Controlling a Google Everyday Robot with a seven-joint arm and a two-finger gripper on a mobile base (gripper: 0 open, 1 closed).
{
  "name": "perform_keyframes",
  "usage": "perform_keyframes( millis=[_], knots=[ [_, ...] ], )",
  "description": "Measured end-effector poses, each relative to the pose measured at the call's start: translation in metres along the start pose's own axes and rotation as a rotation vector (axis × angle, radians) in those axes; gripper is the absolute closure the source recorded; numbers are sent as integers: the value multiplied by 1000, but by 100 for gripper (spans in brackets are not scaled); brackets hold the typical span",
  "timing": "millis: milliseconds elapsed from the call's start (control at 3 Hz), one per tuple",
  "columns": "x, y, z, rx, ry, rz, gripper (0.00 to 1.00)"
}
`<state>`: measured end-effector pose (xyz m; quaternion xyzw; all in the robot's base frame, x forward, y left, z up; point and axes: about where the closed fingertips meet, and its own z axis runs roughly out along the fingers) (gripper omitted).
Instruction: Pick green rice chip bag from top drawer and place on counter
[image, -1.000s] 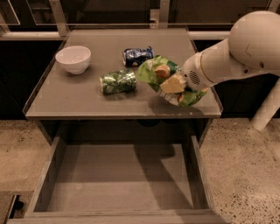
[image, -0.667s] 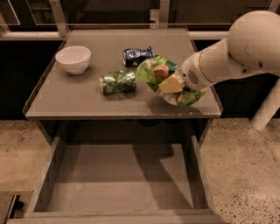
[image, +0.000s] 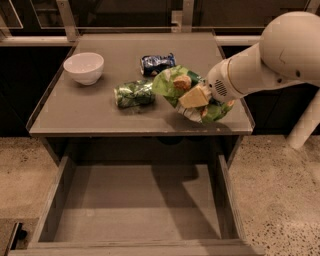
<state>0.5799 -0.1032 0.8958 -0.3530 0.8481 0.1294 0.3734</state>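
The green rice chip bag (image: 172, 82) is a crumpled light-green foil bag at the right front of the counter (image: 100, 115). My gripper (image: 189, 91) comes in from the right on the white arm and is opening at the bag, its tan fingers (image: 194, 97) letting go of the foil. The bag is at or just above the countertop; I cannot tell if it rests on it. The top drawer (image: 140, 200) stands pulled open below the counter, its flat grey bottom bare.
A white bowl (image: 83, 67) stands at the counter's left rear. A dark green crushed can (image: 133, 94) lies mid-counter, just left of the bag. A blue can (image: 157, 63) lies behind it. Speckled floor lies either side of the drawer.
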Motion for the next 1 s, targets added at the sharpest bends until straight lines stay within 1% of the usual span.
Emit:
perform_keyframes(
  millis=[333, 667, 1000],
  knots=[
    [0, 0, 0, 0, 0, 0, 13],
    [0, 0, 0, 0, 0, 0, 0],
    [0, 0, 0, 0, 0, 0, 0]
  ],
)
